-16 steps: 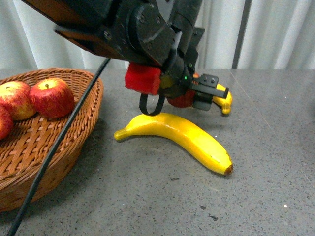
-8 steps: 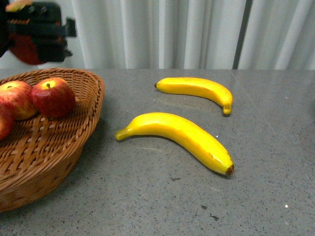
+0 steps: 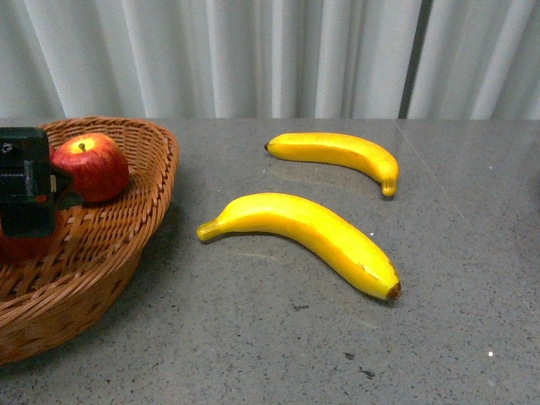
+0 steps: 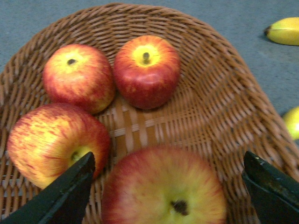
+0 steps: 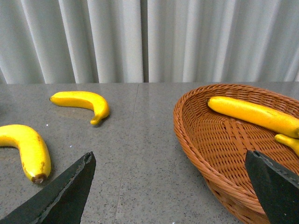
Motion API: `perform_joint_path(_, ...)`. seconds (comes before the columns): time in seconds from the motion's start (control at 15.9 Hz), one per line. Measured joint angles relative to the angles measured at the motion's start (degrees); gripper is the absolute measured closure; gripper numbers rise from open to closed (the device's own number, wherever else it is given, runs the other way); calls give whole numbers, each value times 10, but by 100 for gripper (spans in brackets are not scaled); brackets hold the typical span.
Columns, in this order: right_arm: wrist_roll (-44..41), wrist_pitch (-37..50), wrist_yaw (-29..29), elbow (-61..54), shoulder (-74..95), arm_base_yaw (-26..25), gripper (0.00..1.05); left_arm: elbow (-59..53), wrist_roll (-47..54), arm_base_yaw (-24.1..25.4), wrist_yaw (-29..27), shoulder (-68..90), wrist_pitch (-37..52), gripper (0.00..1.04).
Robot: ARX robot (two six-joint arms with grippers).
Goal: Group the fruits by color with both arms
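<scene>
My left gripper (image 3: 25, 181) is low in the left wicker basket (image 3: 143, 194), open. In the left wrist view it (image 4: 168, 161) straddles a red-yellow apple (image 4: 163, 186), with its jaws clear of the apple's sides. Several more apples lie there: (image 4: 146, 70), (image 4: 78, 77), (image 4: 51, 142). One apple (image 3: 89, 166) shows in the front view. Two bananas lie on the table, the near one (image 3: 312, 232) and the far one (image 3: 337, 152). My right gripper (image 5: 168, 161) is open and empty above the table, beside a second basket (image 5: 196, 140); it does not show in the front view.
The second basket holds two bananas, one long (image 5: 254, 114) and one at the edge (image 5: 287, 142). The right wrist view also shows the two table bananas, far (image 5: 81, 102) and near (image 5: 28, 149). A white curtain (image 3: 270, 59) hangs behind the grey table (image 3: 253, 337).
My left gripper went with a red apple from above the bananas to the left, then came down into the basket. It now stands open round the apple.
</scene>
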Motion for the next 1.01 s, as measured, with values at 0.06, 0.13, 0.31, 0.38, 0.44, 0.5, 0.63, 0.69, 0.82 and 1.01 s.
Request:
perform_joint_path(0.06, 0, 0, 0, 0, 0, 0, 7, 0, 0, -4, 10, -28, -15, 6)
perform_joint_path(0.13, 0, 0, 0, 0, 0, 0, 7, 5, 0, -5, 20, -89, -40, 7)
perform_joint_path(0.31, 0, 0, 0, 0, 0, 0, 7, 25, 16, -16, 14, -215, -74, 7)
perform_joint_path(0.38, 0, 0, 0, 0, 0, 0, 7, 25, 26, -23, 23, -259, -109, 7)
perform_joint_path(0.44, 0, 0, 0, 0, 0, 0, 7, 18, 38, -32, 21, -294, -132, 7)
perform_joint_path(0.5, 0, 0, 0, 0, 0, 0, 7, -29, 37, -40, -28, -346, -69, 18)
perform_joint_path(0.63, 0, 0, 0, 0, 0, 0, 7, -129, 36, -1, -33, -476, -103, 41)
perform_joint_path(0.69, 0, 0, 0, 0, 0, 0, 7, -174, 35, 13, -18, -528, -103, 52)
perform_joint_path(0.82, 0, 0, 0, 0, 0, 0, 7, -247, 34, 100, 57, -603, -105, 77)
perform_joint_path(1.01, 0, 0, 0, 0, 0, 0, 7, -266, 33, 93, 69, -685, -167, 103)
